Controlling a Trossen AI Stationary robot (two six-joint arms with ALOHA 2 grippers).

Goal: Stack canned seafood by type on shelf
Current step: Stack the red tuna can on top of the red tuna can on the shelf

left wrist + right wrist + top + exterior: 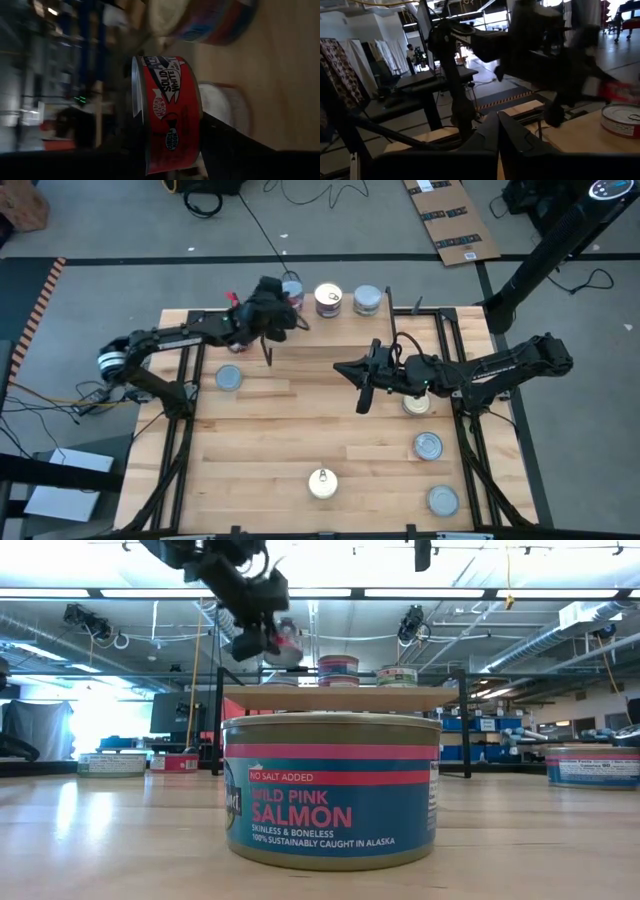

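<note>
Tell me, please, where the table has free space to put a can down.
The table's middle and left front are bare, bordered by the gold-topped can in front and a silver can at left. It is crowded at the right edge, beside three cans.

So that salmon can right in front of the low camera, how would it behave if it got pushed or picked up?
The salmon can sits flat and is wider than tall, so a push would probably slide it, not tip it. It looks sealed and rigid, likely heavy for its size. Its round side might slip in a pincer, and on edge it could roll.

Shelf (340,320) w/ several tins (328,300)
</note>
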